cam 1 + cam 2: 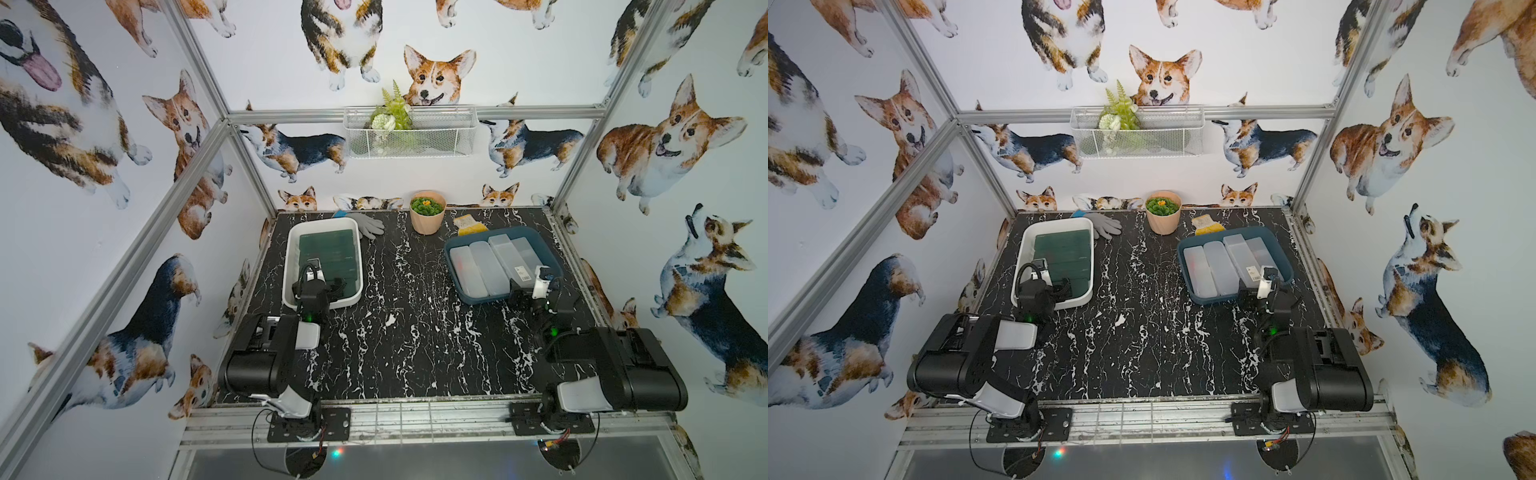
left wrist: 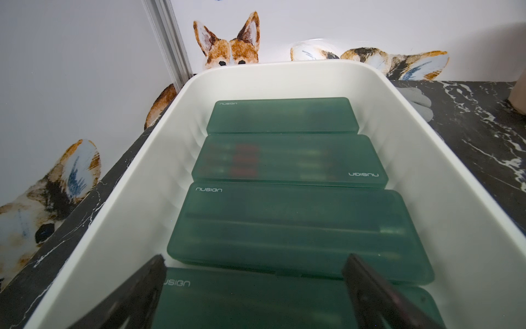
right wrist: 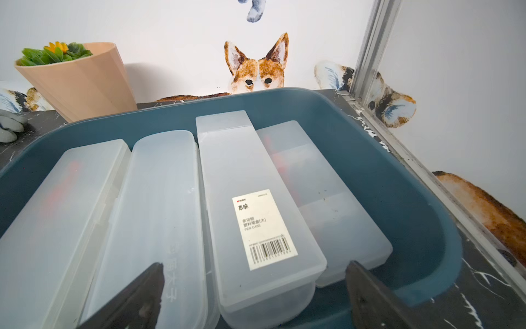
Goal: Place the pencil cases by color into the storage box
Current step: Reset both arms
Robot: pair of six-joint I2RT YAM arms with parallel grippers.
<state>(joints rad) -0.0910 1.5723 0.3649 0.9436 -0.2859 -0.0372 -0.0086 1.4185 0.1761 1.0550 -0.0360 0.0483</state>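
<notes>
The white storage box (image 1: 291, 257) at the left holds several dark green pencil cases (image 2: 296, 230) lying crosswise in a row. My left gripper (image 2: 254, 262) is open over the box's near end, its black fingers (image 2: 148, 282) wide apart above the nearest green case (image 2: 256, 302). The teal storage box (image 1: 453, 266) at the right holds several frosted clear pencil cases (image 3: 159, 199) lying lengthwise. One of them, with a barcode label (image 3: 256, 199), rests higher than its neighbours. My right gripper (image 3: 254, 266) is open over that box's near edge, holding nothing.
A grey glove (image 1: 368, 226) lies behind the white box. A tan plant pot (image 1: 427, 212) stands at the back middle, and a yellow thing (image 1: 469, 224) lies behind the teal box. A white wire basket (image 1: 411, 133) hangs on the back wall. Black marble table (image 1: 407, 291) runs between the boxes.
</notes>
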